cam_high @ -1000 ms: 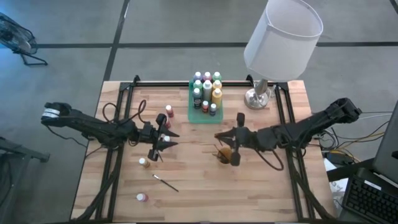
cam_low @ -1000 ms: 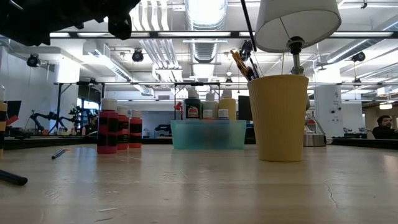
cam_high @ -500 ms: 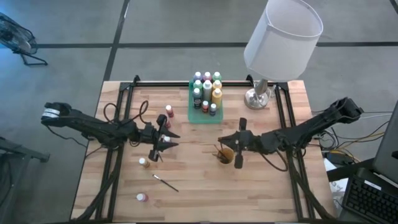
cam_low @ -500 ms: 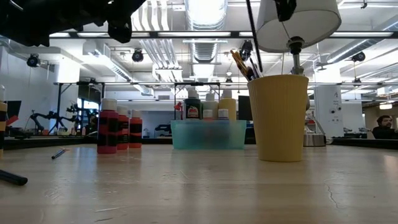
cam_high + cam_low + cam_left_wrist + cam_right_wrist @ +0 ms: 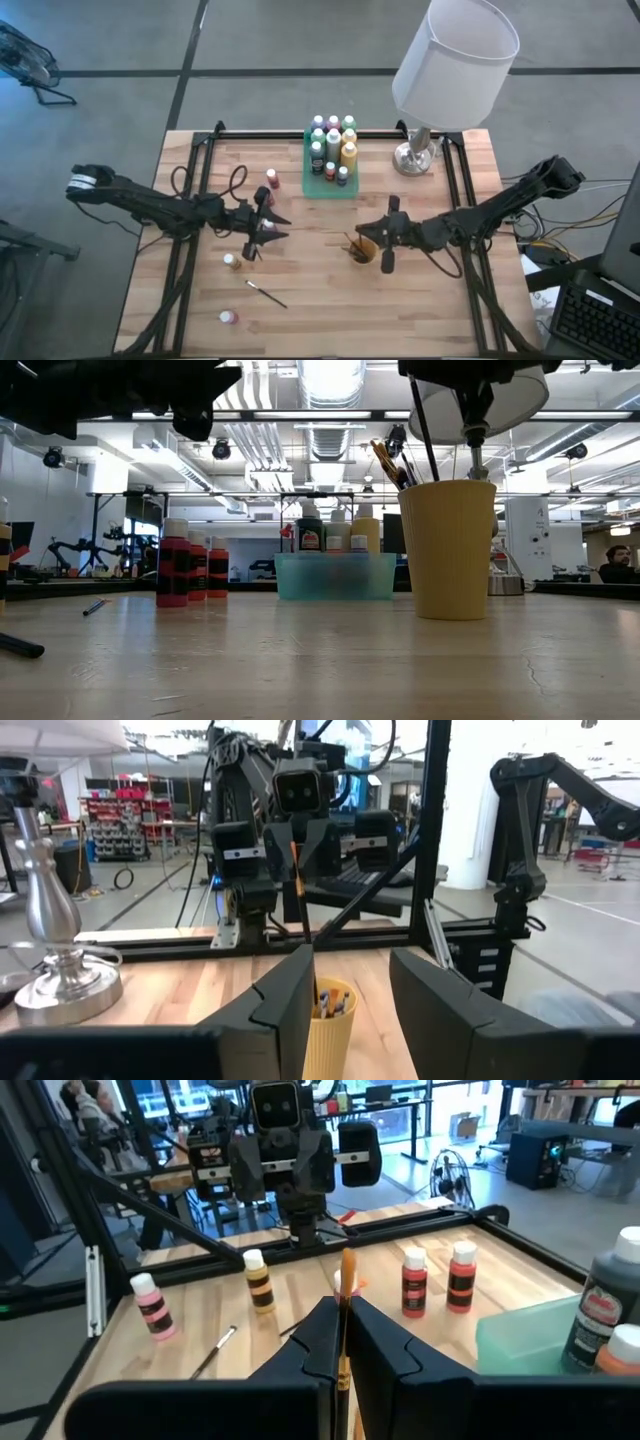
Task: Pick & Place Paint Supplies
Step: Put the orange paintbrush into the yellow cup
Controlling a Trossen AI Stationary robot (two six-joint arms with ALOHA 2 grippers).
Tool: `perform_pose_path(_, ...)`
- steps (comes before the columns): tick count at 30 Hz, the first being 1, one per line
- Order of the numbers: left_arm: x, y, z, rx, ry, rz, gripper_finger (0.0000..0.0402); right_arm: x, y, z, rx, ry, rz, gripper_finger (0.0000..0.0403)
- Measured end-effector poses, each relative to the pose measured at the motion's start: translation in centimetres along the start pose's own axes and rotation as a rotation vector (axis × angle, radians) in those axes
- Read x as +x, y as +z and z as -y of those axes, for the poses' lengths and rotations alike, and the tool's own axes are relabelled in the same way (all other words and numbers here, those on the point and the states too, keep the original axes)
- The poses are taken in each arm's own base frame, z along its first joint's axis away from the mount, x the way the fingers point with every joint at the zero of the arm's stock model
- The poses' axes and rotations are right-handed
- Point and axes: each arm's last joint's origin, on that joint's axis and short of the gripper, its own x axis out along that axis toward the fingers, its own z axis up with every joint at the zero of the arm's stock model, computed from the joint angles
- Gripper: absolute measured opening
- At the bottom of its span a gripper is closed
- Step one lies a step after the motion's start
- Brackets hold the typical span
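Observation:
My right gripper (image 5: 372,240) (image 5: 340,1330) is shut on a thin paintbrush (image 5: 424,430) just above the yellow cup (image 5: 364,248) (image 5: 460,545), which has other brushes (image 5: 390,464) standing in it. My left gripper (image 5: 268,230) (image 5: 350,990) hovers open above the table, between two red bottles (image 5: 268,186) and a yellow bottle (image 5: 231,261). A pink bottle (image 5: 228,317) stands near the near edge. A loose brush (image 5: 266,293) lies flat on the wood. More bottles stand in the green tray (image 5: 308,185). My right gripper pinches the brush's orange-brown handle (image 5: 346,1285) near its upper end between the two fingers. They reach in almost level from the table's right side and lie across the brush. The brush (image 5: 302,900) hangs almost upright below them, its lower end inside the cup's mouth (image 5: 438,482).
A lamp with a white shade (image 5: 455,60) and a metal base (image 5: 412,157) stands at the far right, behind the cup. Black frame rails (image 5: 190,250) run along both sides of the table. Bare wood (image 5: 400,310) lies toward the near edge.
My right gripper has come down and shifted a little toward the table's near edge, staying shut on the brush. The brush has sunk with it, and its lower end now reaches into the cup.

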Motion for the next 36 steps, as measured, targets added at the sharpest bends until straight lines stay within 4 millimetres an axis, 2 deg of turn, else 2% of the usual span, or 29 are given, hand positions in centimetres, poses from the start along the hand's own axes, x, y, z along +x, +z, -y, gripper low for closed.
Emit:
perform_pose_path(18, 0.0, -0.4, 0.0, -0.001, 0.001, -0.035, 0.0138, -1.3, -3.2, 0.9, 0.031, 0.004, 0.012, 0.001)
perform_pose_path(24, 0.0, -0.4, 0.0, -0.001, 0.001, -0.035, 0.0138, -1.6, -3.4, 0.6, 0.029, 0.001, 0.02, 0.001)
perform_pose_path(36, 0.0, -0.4, 0.0, -0.001, 0.001, -0.041, 0.0138, 0.6, -6.1, -0.4, 0.0, -0.003, -0.008, 0.001)
